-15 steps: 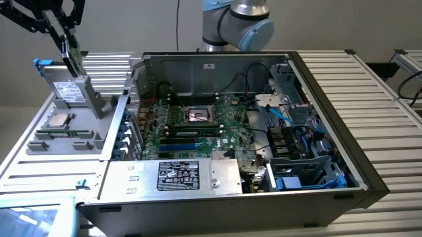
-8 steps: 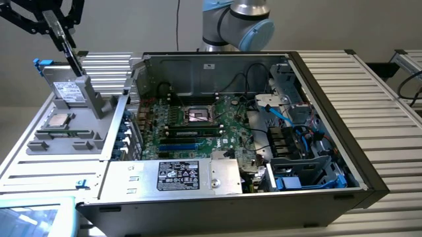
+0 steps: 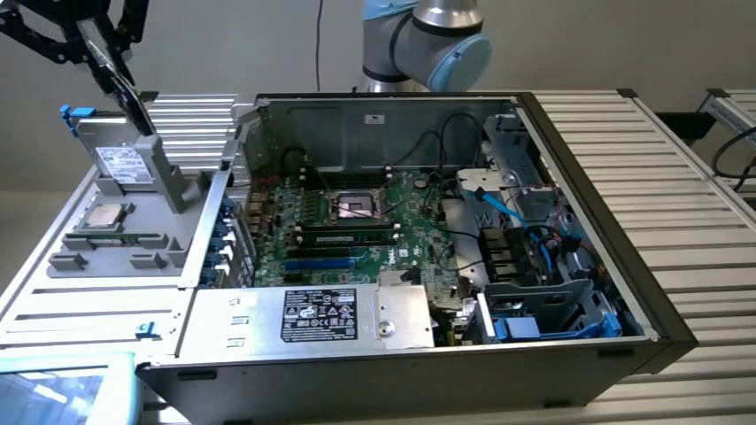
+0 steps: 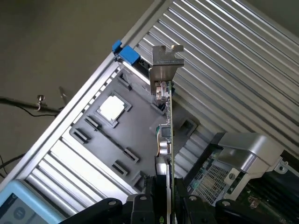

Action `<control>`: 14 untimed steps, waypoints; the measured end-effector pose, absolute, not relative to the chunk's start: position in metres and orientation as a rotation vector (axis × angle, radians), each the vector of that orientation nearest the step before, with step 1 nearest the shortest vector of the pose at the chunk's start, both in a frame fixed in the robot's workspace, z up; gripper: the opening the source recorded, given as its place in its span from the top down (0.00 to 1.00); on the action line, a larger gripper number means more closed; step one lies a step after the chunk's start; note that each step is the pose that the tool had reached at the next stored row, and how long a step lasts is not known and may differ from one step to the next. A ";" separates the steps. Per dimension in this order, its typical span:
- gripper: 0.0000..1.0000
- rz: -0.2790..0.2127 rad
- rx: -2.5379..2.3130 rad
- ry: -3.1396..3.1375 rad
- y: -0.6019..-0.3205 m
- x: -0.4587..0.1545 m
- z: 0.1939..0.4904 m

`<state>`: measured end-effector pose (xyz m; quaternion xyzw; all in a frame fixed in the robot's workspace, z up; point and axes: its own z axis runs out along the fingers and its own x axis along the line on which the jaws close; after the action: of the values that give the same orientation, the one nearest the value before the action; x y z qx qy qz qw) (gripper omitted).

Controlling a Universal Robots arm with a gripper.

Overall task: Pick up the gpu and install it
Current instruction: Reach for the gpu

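Observation:
The gpu hangs tilted at the exterior view's upper left, a thin dark card with its lower end close over the grey holder block. My gripper is shut on its upper end. In the wrist view the gpu appears edge-on, its silver metal bracket at the far end, and my gripper clamps it between black fingers. The open computer case with the green motherboard lies toward the exterior view's right of the card.
A grey fixture tray under the card carries a processor chip and small slots. A blue clip sits at its far edge. Inside the case are cables and a labelled metal box. The arm's base stands behind the case.

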<state>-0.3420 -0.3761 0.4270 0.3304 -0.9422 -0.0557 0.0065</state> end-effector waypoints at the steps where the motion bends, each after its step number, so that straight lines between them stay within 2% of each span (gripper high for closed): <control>1: 0.72 -0.174 1.060 -2.937 -0.376 -0.342 0.427; 14: 0.72 -0.170 1.394 -2.780 -0.376 -0.342 0.425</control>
<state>-0.3419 -0.3762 0.4252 0.4474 -0.8926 -0.0545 0.0135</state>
